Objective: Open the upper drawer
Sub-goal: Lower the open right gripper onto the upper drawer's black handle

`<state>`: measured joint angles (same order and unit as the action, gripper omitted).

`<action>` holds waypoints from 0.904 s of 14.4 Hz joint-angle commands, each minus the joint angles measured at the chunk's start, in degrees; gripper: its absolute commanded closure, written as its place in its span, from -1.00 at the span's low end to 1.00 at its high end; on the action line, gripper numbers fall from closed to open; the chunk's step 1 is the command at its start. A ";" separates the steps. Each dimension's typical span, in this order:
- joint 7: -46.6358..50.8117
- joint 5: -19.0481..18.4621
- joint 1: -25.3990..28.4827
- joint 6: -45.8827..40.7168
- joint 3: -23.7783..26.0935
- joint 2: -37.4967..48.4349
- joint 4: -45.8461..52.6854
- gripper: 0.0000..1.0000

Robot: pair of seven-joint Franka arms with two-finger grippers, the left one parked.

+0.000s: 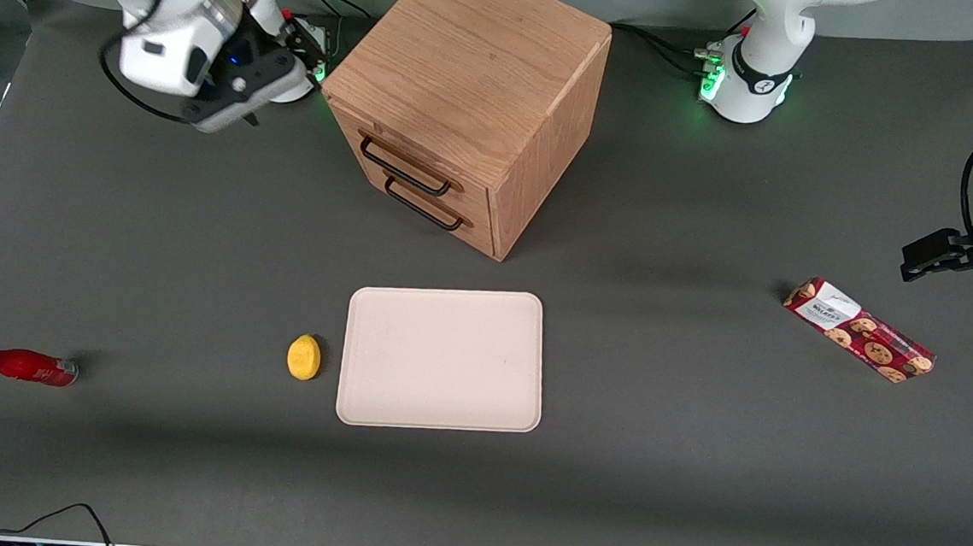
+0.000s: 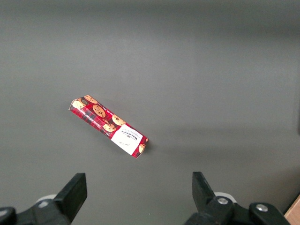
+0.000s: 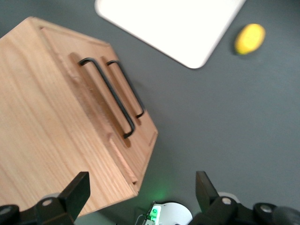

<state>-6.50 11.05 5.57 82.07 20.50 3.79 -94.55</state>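
Observation:
The wooden cabinet [image 1: 465,83] stands in the middle of the table, its two drawers facing the working arm's end and the front camera. The upper drawer [image 1: 393,145] is shut, with its black wire handle [image 1: 404,167] just above the lower drawer's handle [image 1: 423,205]. In the right wrist view the upper handle [image 3: 108,96] lies nearest the cabinet's top face. My right gripper [image 1: 227,120] hovers above the table beside the cabinet, toward the working arm's end, apart from the handles. It is open and empty [image 3: 142,185].
A beige tray [image 1: 443,358] lies nearer the front camera than the cabinet, with a lemon [image 1: 303,356] beside it. A red bottle [image 1: 24,366] lies toward the working arm's end. A cookie box [image 1: 858,330] lies toward the parked arm's end.

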 commanded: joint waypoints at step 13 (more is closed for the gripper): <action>-13.45 3.80 -1.18 11.96 6.57 -14.95 -3.17 -1.00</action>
<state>-18.34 13.38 4.61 91.12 26.88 -11.21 -95.52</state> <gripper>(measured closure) 0.000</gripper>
